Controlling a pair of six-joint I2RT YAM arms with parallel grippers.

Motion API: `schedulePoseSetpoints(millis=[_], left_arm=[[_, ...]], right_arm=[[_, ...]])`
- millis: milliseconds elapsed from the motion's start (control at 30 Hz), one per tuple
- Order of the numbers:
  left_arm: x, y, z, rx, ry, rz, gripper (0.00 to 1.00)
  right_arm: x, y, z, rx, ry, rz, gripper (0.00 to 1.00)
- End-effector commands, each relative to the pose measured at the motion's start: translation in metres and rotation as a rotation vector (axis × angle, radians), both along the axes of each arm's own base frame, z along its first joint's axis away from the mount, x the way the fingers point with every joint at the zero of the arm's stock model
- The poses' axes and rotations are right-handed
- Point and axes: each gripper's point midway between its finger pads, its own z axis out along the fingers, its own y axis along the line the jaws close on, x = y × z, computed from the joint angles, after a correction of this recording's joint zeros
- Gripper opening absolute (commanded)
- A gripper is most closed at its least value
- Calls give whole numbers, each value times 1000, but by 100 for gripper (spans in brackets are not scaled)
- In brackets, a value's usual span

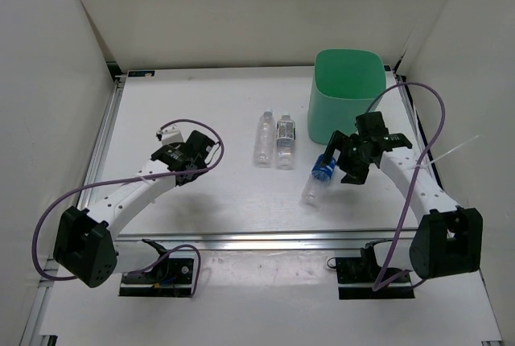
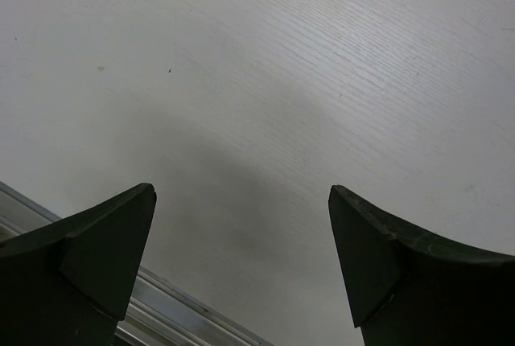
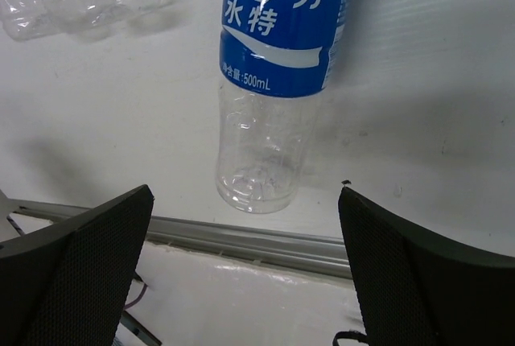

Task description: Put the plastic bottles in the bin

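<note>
White, faintly grained tabletop [image 1: 225,193] sits inside plain white walls [image 1: 241,8], with an aluminium rail [image 3: 241,237] along its near edge. The blue-labelled bottle [image 3: 265,105] lies flat near the bin [image 1: 346,96], on its near-left side. Its long axis is diagonal and its clear base points toward the rail, under the right gripper [image 3: 245,191], whose fingers are spread wide. Two clear bottles [image 1: 264,138] lie side by side mid-table, lengthwise near-to-far. The left gripper [image 2: 241,193] hangs spread over bare table.

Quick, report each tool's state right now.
Left tool: open, holding nothing.
Right tool: open, facing the blue-label bottle, not gripping it.
</note>
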Motion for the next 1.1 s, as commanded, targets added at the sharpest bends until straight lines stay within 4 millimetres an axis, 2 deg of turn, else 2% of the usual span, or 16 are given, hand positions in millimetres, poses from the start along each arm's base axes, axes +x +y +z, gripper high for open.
schedulePoseSetpoints(millis=[0, 133, 167, 200, 367, 533, 733, 800, 933, 967, 1000, 1067], left_arm=[[-4, 1, 6, -3, -5, 2, 100], [-10, 4, 4, 1, 18, -1, 100], [-10, 4, 4, 1, 18, -1, 100], [-12, 5, 1, 6, 26, -1, 100], [-17, 6, 1, 9, 43, -11, 100], [-17, 7, 1, 20, 51, -26, 100], [-21, 11, -1, 42, 67, -30, 100], [-23, 13, -4, 47, 75, -30, 100], [-22, 14, -3, 54, 71, -27, 100], [-20, 12, -3, 48, 60, -27, 100], [-20, 12, -3, 48, 60, -27, 100], [-18, 11, -4, 48, 60, -27, 100]], right_arm=[[15, 9, -5, 19, -79, 37, 100], [14, 7, -28, 6, -54, 33, 100], [16, 8, -27, 8, -66, 33, 100], [14, 7, -37, 3, -38, 33, 100], [21, 12, -53, 7, -18, 25, 100], [27, 18, -65, 24, 30, 16, 88], [17, 19, -76, 17, 88, 16, 66], [5, 16, -72, 12, 129, 5, 60], [-15, 15, -45, 34, 130, -11, 55], [-17, 18, -25, 55, 74, 4, 53], [-27, 16, -17, 55, 90, -5, 51], [-31, 12, 13, 54, 13, -11, 50]])
